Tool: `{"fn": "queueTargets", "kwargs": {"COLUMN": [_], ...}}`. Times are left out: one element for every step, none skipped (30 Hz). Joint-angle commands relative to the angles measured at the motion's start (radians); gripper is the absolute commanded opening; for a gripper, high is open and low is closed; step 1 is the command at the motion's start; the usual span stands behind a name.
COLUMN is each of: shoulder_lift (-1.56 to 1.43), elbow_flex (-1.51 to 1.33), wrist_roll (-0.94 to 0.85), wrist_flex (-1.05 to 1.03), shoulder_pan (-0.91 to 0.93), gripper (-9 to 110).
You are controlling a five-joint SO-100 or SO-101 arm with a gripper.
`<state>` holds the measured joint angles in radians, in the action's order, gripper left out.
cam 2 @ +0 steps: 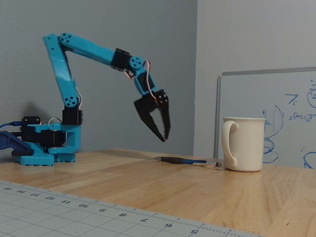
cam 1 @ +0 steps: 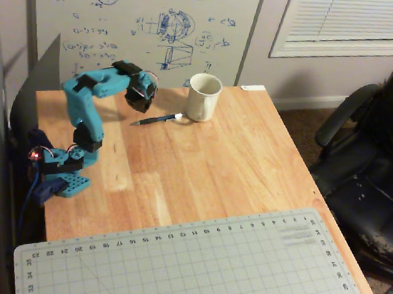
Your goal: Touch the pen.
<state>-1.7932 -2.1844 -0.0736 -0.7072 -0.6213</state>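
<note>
The pen (cam 1: 158, 119) is a thin dark stick with a white tip, lying flat on the wooden table just left of the cream mug (cam 1: 204, 96). In the fixed view the pen (cam 2: 185, 161) lies to the left of the mug (cam 2: 243, 143), its tip close to the mug's base. My gripper (cam 2: 164, 138) has black fingers pointing down. It hangs clearly above the pen's far end, not touching it. The jaws are slightly apart and hold nothing. In the overhead view the gripper (cam 1: 143, 104) sits just behind the pen's dark end.
The turquoise arm's base (cam 1: 64, 174) stands at the table's left edge. A grey cutting mat (cam 1: 189, 268) covers the near part of the table. A whiteboard (cam 1: 140, 18) leans behind the table, and a black office chair (cam 1: 381, 162) stands to the right.
</note>
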Motion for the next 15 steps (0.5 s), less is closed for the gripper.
{"fn": "queueTargets", "kwargs": {"shoulder_lift": [0.094, 0.115, 0.135, 0.152, 0.169, 0.187, 0.201, 0.213, 0.227, 0.238, 0.245, 0.253, 0.255, 0.256, 0.258], "elbow_flex": [0.153, 0.170, 0.186, 0.199, 0.210, 0.221, 0.229, 0.230, 0.233, 0.235, 0.236, 0.236, 0.238, 0.238, 0.238], "wrist_roll": [-0.008, -0.008, -0.008, -0.008, -0.008, -0.008, -0.008, -0.008, -0.009, -0.009, -0.009, -0.009, -0.009, -0.009, -0.009], "wrist_flex": [0.040, 0.041, 0.041, 0.041, 0.041, 0.041, 0.041, 0.041, 0.041, 0.041, 0.041, 0.043, 0.043, 0.043, 0.043], "shoulder_pan": [0.000, 0.002, 0.003, 0.005, 0.005, 0.008, 0.014, 0.021, 0.026, 0.029, 0.031, 0.031, 0.031, 0.031, 0.031], "gripper": [1, 1, 1, 1, 1, 1, 1, 1, 1, 1, 1, 1, 1, 1, 1]}}
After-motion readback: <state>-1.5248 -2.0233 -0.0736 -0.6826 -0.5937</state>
